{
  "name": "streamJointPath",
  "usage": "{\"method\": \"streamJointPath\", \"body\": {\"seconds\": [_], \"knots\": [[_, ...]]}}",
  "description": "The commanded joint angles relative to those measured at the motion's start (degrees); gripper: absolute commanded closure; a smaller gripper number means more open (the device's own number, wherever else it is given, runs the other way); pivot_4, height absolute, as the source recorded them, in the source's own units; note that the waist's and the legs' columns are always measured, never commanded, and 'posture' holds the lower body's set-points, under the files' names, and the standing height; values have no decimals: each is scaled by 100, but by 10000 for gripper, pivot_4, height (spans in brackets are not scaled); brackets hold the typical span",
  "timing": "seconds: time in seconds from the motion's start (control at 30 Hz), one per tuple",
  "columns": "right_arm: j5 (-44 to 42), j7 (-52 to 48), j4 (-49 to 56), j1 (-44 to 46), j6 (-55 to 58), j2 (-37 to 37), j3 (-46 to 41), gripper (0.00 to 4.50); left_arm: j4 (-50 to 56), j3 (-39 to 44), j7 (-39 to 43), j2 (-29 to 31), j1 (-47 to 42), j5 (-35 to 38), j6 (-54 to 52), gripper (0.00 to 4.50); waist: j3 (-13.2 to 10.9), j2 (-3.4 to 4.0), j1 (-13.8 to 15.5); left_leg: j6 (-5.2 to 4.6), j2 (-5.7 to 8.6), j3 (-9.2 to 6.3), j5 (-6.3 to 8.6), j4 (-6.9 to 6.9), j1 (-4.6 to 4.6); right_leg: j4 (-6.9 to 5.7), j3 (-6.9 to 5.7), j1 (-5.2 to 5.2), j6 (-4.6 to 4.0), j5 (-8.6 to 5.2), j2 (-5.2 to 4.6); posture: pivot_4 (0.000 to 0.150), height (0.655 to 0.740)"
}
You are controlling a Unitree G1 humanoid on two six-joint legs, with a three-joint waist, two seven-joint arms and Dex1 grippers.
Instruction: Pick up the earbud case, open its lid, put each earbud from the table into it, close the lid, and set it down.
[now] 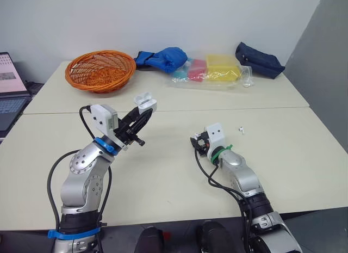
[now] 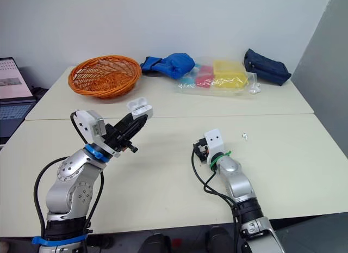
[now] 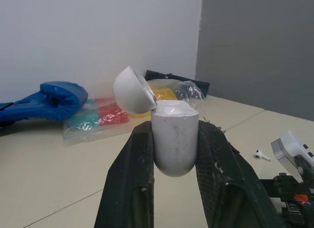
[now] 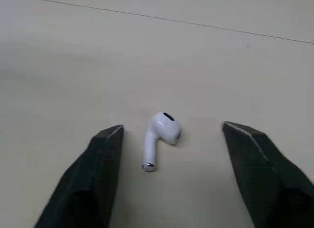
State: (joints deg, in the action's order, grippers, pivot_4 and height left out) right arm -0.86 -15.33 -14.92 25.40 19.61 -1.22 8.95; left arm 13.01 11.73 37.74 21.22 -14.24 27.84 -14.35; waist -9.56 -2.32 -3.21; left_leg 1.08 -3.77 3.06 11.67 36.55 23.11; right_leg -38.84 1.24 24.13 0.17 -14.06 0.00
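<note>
R claw is hovering w/ fingers spread, straddling a small white plastic earbud that's lying flat on the beige surface, approx midway btwn front and far edges. The stem is running roughly crosswise to the closing line and sitting nearer one finger, so the R arm is prob. the one taking it. R wrist view is giving the stem's lie; in the head views the claw's own body is covering that spot. A second white earbud is lying just beyond, toward the right edge. L claw is pinching the white rounded earbud case aloft over the left half, lid hinged open.
</note>
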Motion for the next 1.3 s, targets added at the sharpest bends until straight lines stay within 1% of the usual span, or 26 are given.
{"method": "streamJointPath", "body": {"seconds": [0.03, 0.1, 0.17, 0.37, 0.47, 0.53, 0.6, 0.63, 0.67, 0.7, 0.73, 0.77, 0.8, 0.83, 0.87, 0.9, 0.93, 0.97, 1.03, 1.17, 1.23, 1.3], "knots": [[33, -145, -428, 27, 61, 241, 279, 26479, 42, -2, 9, 62, -99, -19, 192, 37374, 2, -6, -27, 0, 3, 3, 0, -14, -13, 0, 10, -4, 0, 0, 0, 1500, 7400], [51, -168, -471, 56, 44, 269, 286, 34388, 32, -15, 18, 63, -86, -32, 220, 37374, 6, -14, -38, 0, 2, 0, 0, -32, -26, 0, 25, -3, -2, -1, 0, 1500, 7400], [84, -184, -484, 52, -17, 266, 309, 40192, 30, -5, 18, 64, -73, -28, 241, 37374, 8, -17, -42, 0, 2, -1, 0, -49, -37, 0, 53, -2, -1, -1, 7, 1500, 7400], [97, -300, -424, -24, -65, 246, 367, 40319, 34, 7, 6, 73, -28, -28, 284, 37374, 8, -17, -80, 0, -5, 5, 1, -64, -43, 1, 69, 4, 0, 0, 22, 1500, 7400], [94, -446, -332, -65, -98, 76, 322, 40319, 66, 5, 1, 70, 4, -14, 273, 37374, 8, -17, -86, 1, -5, 11, 2, -67, -42, 7, 73, 5, 0, -1, 37, 1500, 7400], [110, -687, -51, -94, -59, -191, 353, 40319, 79, 2, 9, 75, -3, -3, 268, 37374, 7, -17, -78, 2, -4, 12, 2, -69, -39, 17, 73, 5, -2, -2, 38, 1500, 7400], [-36, -1143, 462, -165, 169, -573, 344, 40319, 90, 5, 27, 78, -11, 24, 260, 37374, 6, -16, -42, 6, -4, 15, 4, -72, -32, 27, 74, 6, -1, -2, 37, 1500, 7400], [-220, -1728, 1043, -214, 418, -1135, 308, 40319, 82, 3, 50, 81, 0, 30, 271, 37374, 4, -13, -20, 13, -3, 20, 9, -73, -26, 35, 76, 11, 2, -3, 36, 1500, 7400], [-356, -2142, 1464, -248, 604, -1546, 287, 40319, 75, 1, 68, 83, 8, 32, 280, 37374, -3, -8, 4, 20, -3, 20, 13, -72, -21, 41, 76, 11, 7, -4, 36, 1500, 7400], [-626, -2883, 2116, -308, 920, -2376, 169, 40319, 79, -6, 104, 68, 50, 55, 298, 37374, -16, 9, 53, 24, -1, 23, 16, -73, -15, 51, 80, 13, 13, -6, 34, 1500, 7400], [-837, -3381, 2571, -349, 1163, -2966, 89, 40319, 83, -12, 129, 58, 80, 74, 311, 37374, -29, 27, 109, 28, 2, 22, 19, -72, -5, 74, 74, 10, 17, -6, 29, 1500, 7400], [-1151, -4003, 2991, -437, 1413, -3708, -53, 40319, 85, -23, 162, 31, 117, 110, 333, 37374, -34, 34, 149, 28, 10, 28, 19, -77, 5, 89, 78, 15, 24, -8, 16, 1500, 7400], [-1393, -4412, 3272, -502, 1594, -4227, -151, 40319, 94, -37, 176, 11, 144, 135, 348, 37374, -38, 36, 166, 32, 14, 34, 25, -74, 14, 93, 88, 22, 44, -7, 4, 1500, 7400], [-1562, -4782, 3402, -611, 1700, -4751, -245, 40319, 92, -41, 203, -23, 163, 191, 360, 37374, -37, 27, 165, 31, 20, 35, 33, -71, 27, 104, 88, 25, 71, -4, -7, 1500, 7400], [-1684, -5013, 3484, -686, 1775, -5110, -304, 40319, 90, -42, 223, -47, 176, 231, 368, 37374, -38, 15, 168, 26, 22, 34, 41, -71, 28, 119, 89, 22, 75, -3, -5, 1500, 7400], [-1755, -5119, 3513, -737, 1808, -5304, -343, 40319, 100, -48, 228, -67, 182, 247, 368, 37374, -36, -1, 158, 26, 22, 31, 51, -67, 31, 130, 83, 17, 76, -2, 0, 1500, 7400], [-1627, -5485, 3215, -832, 1567, -5756, -324, 40319, 82, -71, 349, -169, 218, 330, 495, 37374, -32, -11, 138, 24, 18, 32, 55, -68, 31, 140, 77, 14, 75, -3, 4, 1500, 7400], [-1528, -5728, 2990, -890, 1382, -6049, -300, 40319, 68, -88, 438, -243, 243, 384, 591, 37374, -33, -9, 140, 24, 6, 29, 61, -68, 31, 155, 78, 9, 74, -1, 10, 1500, 7400], [-1322, -6080, 2540, -905, 993, -6423, -162, 40319, 32, -169, 598, -324, 282, 337, 808, 37374, -36, -8, 144, 23, 11, 32, 64, -72, 31, 167, 74, 5, 74, -2, 13, 1500, 7400], [-886, -6322, 1640, -567, 486, -6455, 237, 40319, -51, -254, 682, -332, 281, 261, 946, 37374, -38, -7, 132, 22, 14, 40, 64, -65, 32, 171, 90, 7, 74, -1, 14, 1500, 7400], [-724, -6410, 1376, -538, 163, -6490, 280, 40319, -15, -303, 704, -299, 278, 282, 929, 37374, -39, -7, 145, 22, 15, 40, 64, -63, 33, 169, 88, 8, 76, 1, 14, 1500, 7400], [-417, -6448, 949, -626, -226, -6684, 348, 40319, 19, -319, 715, -250, 309, 293, 880, 37374, -40, -5, 154, 23, 15, 40, 64, -62, 33, 169, 87, 6, 81, 4, 14, 1500, 7400]]}}
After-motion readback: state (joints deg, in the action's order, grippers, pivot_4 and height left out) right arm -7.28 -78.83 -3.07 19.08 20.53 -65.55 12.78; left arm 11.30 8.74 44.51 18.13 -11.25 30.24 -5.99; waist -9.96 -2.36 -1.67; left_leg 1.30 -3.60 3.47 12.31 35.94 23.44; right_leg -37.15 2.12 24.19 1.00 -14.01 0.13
